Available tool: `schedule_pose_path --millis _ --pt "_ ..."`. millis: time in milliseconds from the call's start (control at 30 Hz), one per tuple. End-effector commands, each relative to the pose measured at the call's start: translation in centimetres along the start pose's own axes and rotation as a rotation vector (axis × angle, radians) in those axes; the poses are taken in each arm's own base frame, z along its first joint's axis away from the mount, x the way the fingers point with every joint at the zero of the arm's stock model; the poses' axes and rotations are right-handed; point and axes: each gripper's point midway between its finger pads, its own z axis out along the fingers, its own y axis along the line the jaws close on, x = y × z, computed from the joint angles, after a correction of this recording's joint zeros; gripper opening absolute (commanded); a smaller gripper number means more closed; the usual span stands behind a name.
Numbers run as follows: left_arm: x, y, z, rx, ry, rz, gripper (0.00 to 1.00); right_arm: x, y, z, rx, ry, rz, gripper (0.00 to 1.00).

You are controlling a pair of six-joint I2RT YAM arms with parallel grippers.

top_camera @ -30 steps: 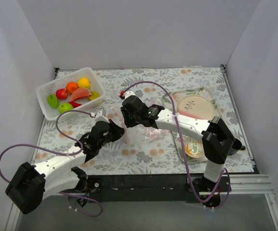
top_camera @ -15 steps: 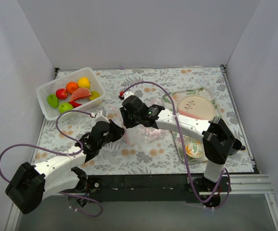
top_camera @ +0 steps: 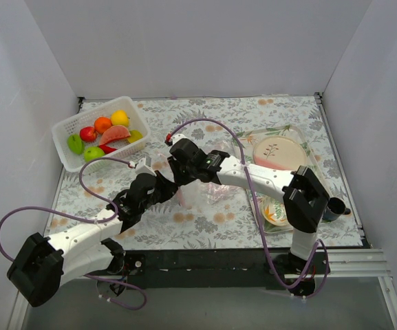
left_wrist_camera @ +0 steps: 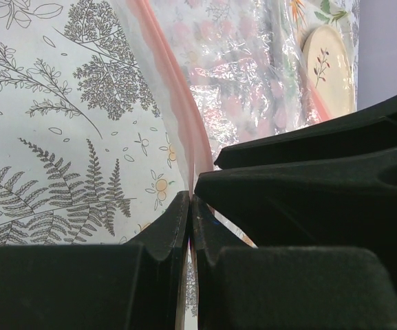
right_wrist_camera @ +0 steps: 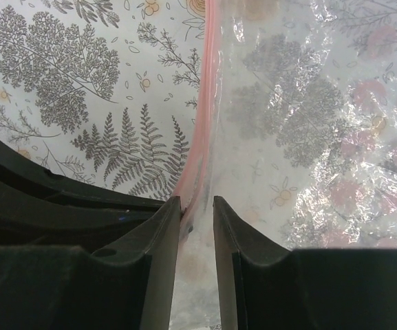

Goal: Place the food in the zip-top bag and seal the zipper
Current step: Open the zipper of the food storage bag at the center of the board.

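Note:
The clear zip-top bag [top_camera: 208, 189] lies mid-table, with no food showing in it. Its pink zipper [left_wrist_camera: 174, 117] runs up from my left gripper [left_wrist_camera: 191, 198], which is shut on the strip's near end. My right gripper [right_wrist_camera: 197, 201] straddles the same zipper [right_wrist_camera: 208, 103]. Its jaws stand a narrow gap apart, and the strip touches the left finger. In the top view the left gripper [top_camera: 165, 185] and right gripper [top_camera: 179, 170] sit close together at the bag's left edge. The food [top_camera: 102, 134] lies in the white basket [top_camera: 66, 128] at the back left: lemon, orange, apples and a watermelon slice.
A clear tray [top_camera: 308, 148] on the right holds a patterned plate [top_camera: 279, 152] and a bowl [top_camera: 277, 212]. A dark cup [top_camera: 332, 208] stands by the right arm. White walls close in on three sides. Purple cables loop over both arms.
My right gripper has moved left and slightly to the front, closer to the left gripper. The left gripper has stayed put on the zipper.

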Motion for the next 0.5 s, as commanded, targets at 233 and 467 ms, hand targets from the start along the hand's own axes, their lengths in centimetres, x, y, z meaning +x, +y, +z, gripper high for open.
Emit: schedule_pose_path --millis 233,467 --pt "-1.3 -1.2 -0.7 0.023 -0.041 0.017 0.0 -1.2 0.1 0.2 0.03 -0.016 -0.012 0.2" --pt "-1.7 -1.0 -1.3 0.007 -0.053 0.035 0.0 -2.1 0.0 1.7 0.071 -0.002 -0.044 0.25"
